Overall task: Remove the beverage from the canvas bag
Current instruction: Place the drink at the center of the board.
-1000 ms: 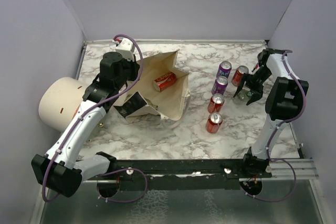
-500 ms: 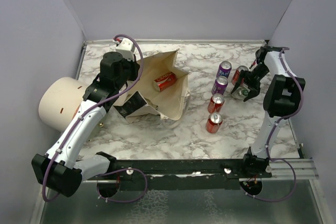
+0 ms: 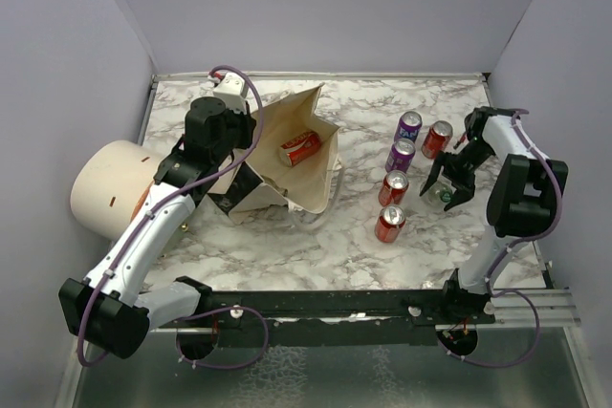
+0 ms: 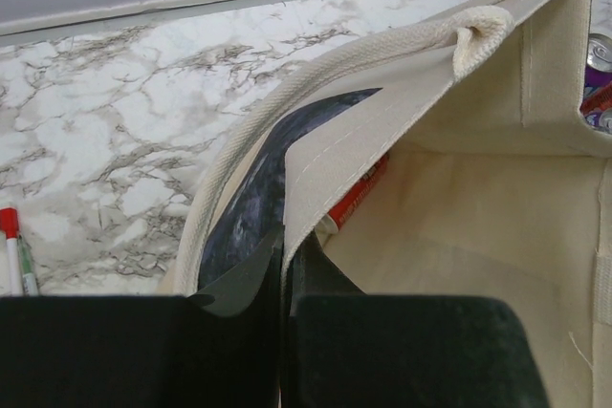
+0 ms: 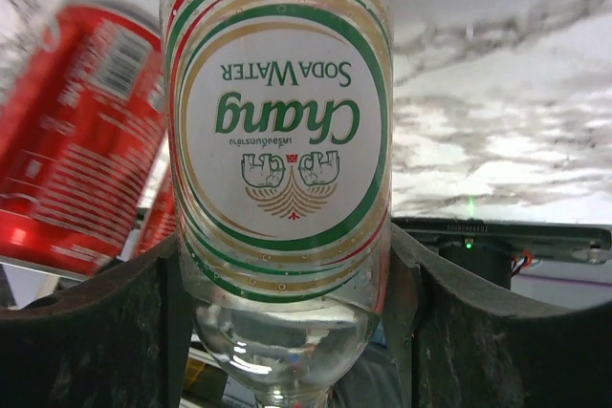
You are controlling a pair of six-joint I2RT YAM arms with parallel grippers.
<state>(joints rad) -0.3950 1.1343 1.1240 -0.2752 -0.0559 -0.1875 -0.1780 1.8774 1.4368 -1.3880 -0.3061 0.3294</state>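
Observation:
The cream canvas bag [image 3: 296, 174] lies open on the marble table, its black panel [image 3: 241, 190] toward the front. A red can [image 3: 300, 148] lies inside it and also shows in the left wrist view [image 4: 359, 193]. My left gripper [image 3: 241, 133] is shut on the bag's upper edge [image 4: 287, 236], holding the mouth open. My right gripper [image 3: 445, 188] is shut on a clear Chang soda water bottle [image 5: 282, 140], to the right of the standing cans. Its fingers [image 5: 86, 332] press both sides of the bottle near the shoulder.
Two purple cans [image 3: 410, 125] [image 3: 400, 155] and three red cans [image 3: 438, 138] [image 3: 393, 187] [image 3: 389, 224] stand right of the bag. A red can [image 5: 72, 179] is close beside the bottle. A cream cylinder [image 3: 110, 188] lies at the left edge. Walls enclose the table.
My right gripper has moved toward the front with the bottle, from beside the back cans to beside the front red cans. My left gripper has stayed in place on the bag's edge.

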